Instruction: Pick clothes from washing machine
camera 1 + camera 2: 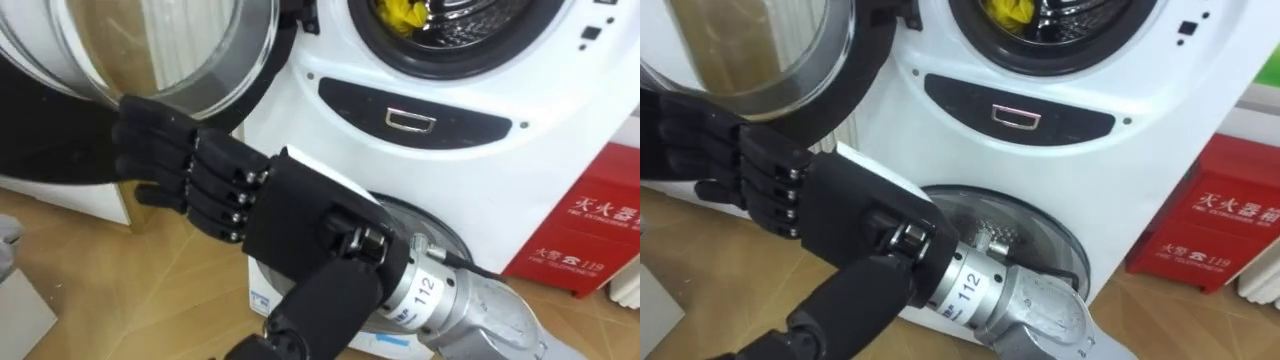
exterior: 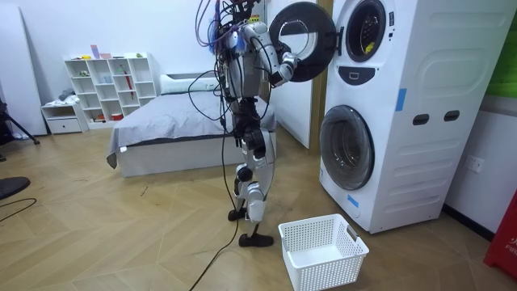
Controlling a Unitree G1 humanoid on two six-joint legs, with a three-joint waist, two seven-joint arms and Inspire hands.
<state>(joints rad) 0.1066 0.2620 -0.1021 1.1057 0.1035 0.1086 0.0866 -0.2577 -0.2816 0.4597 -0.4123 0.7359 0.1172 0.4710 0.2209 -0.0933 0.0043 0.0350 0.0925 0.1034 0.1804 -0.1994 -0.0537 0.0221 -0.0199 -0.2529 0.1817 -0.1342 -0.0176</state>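
1. The washing machine [image 2: 404, 113] stood at the room view's right, one unit above another, with the robot before it.
2. Its upper door [image 1: 200, 60] hung open to the left; clothes [image 1: 403, 14] lay in the upper drum [image 1: 470, 25].
3. The right hand [image 1: 200, 170] lay just under the door's rim.
4. A basket [image 2: 323, 252] sat on the floor [image 2: 121, 234] before the machine; a bed [image 2: 174, 121] lay behind the robot.
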